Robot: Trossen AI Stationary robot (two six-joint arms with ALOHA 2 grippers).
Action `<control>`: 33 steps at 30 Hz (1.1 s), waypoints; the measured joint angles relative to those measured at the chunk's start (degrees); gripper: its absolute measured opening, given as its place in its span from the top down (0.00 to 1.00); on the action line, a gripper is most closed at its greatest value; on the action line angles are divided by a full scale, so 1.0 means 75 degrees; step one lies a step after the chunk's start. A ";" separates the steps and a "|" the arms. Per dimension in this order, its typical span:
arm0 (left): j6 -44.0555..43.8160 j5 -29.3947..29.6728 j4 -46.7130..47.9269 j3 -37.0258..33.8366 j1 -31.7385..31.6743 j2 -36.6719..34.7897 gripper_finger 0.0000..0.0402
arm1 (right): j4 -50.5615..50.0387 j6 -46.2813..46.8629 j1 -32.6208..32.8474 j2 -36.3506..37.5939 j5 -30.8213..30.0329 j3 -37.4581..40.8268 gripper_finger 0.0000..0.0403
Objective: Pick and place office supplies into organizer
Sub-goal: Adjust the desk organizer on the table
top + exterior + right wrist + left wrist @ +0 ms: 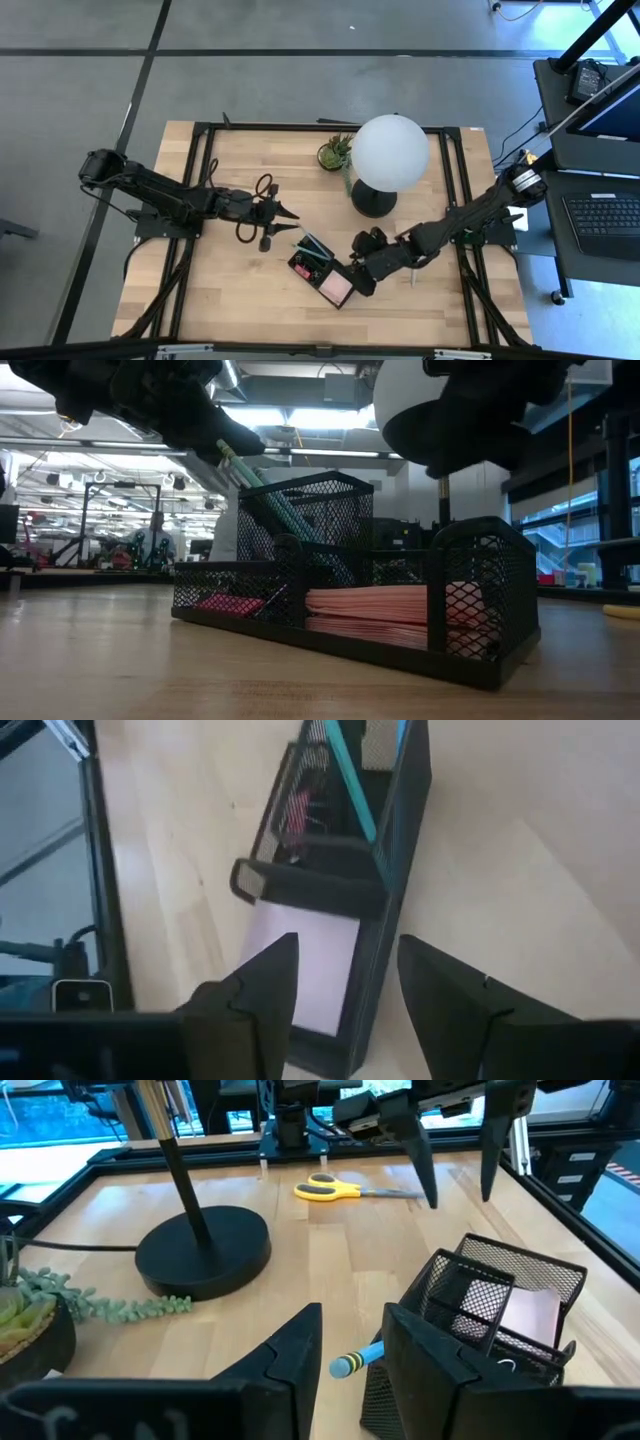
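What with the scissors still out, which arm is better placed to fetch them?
Right. The scissors lie beside the right arm; the right gripper is open, while the left gripper sits farther, across the organizer.

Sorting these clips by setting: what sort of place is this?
Probably a robotics lab or workshop. The wooden table stands on a taped concrete floor, a workstation with a keyboard is beside it, and the low view shows more rigs under industrial ceiling lights.
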State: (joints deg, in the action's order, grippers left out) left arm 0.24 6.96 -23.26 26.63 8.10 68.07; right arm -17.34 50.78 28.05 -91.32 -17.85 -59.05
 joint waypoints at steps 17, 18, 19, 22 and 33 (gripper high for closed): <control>0.0014 0.0001 0.0176 0.0000 0.0000 0.0000 0.75 | -0.0038 0.0163 -0.0006 -0.1013 0.0335 0.0009 0.57; 0.0014 -0.0001 0.0176 0.0000 0.0000 0.0000 0.76 | -0.0038 0.0163 -0.0006 -0.1013 0.0337 0.0009 0.57; 0.0016 0.0001 0.0176 0.0000 0.0000 0.0000 0.76 | -0.0044 0.0163 -0.0006 -0.1013 0.0354 0.0009 0.57; 0.0014 -0.0002 0.0176 0.0000 0.0000 0.0000 0.76 | -0.0036 0.0163 -0.0006 -0.1035 0.0491 0.0008 0.57; 0.0020 0.0001 0.0190 0.0000 0.0000 0.0000 0.76 | 0.0058 0.0209 -0.0020 -0.1777 0.1005 0.0006 0.60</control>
State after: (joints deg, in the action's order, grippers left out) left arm 0.38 6.96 -21.83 26.63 8.10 68.07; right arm -16.90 52.35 27.90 -104.65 -10.31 -59.00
